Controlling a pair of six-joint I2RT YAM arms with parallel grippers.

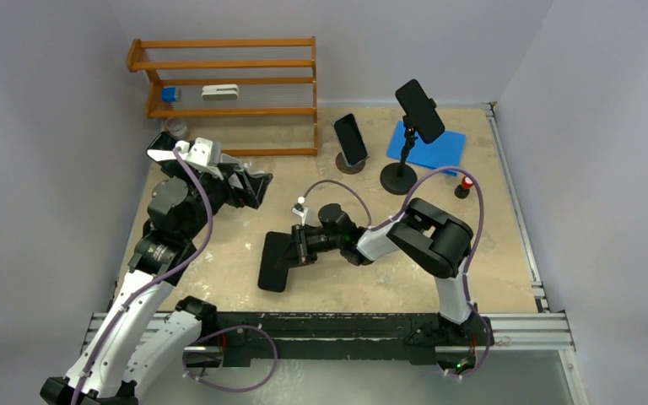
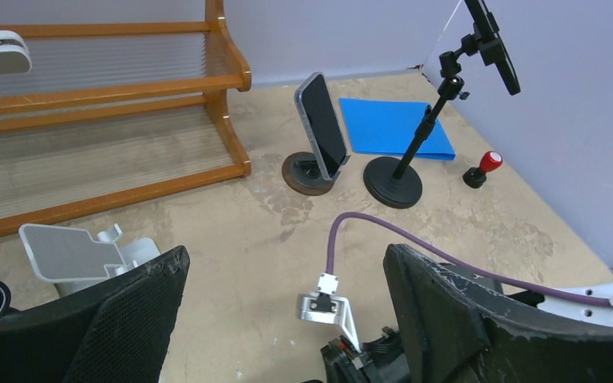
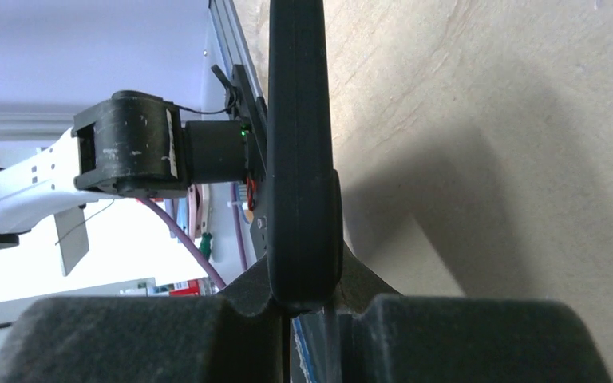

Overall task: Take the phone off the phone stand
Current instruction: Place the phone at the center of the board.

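Note:
My right gripper (image 1: 302,245) (image 3: 303,307) is shut on one end of a black phone (image 1: 277,260) (image 3: 299,159), held low over the middle of the table. Whether the phone touches the table I cannot tell. An empty silver phone stand (image 1: 201,154) (image 2: 72,255) sits at the left of the table, just behind my left gripper. My left gripper (image 1: 249,187) (image 2: 283,263) stands open beside that stand with nothing between its fingers, facing the right arm's wrist.
A wooden rack (image 1: 228,84) stands at the back left. A second phone leans on a round stand (image 1: 351,139) (image 2: 319,132). A third sits on a tall tripod stand (image 1: 419,110) (image 2: 403,171). A blue mat (image 1: 439,148) and a red-topped stamp (image 1: 464,186) lie at the back right.

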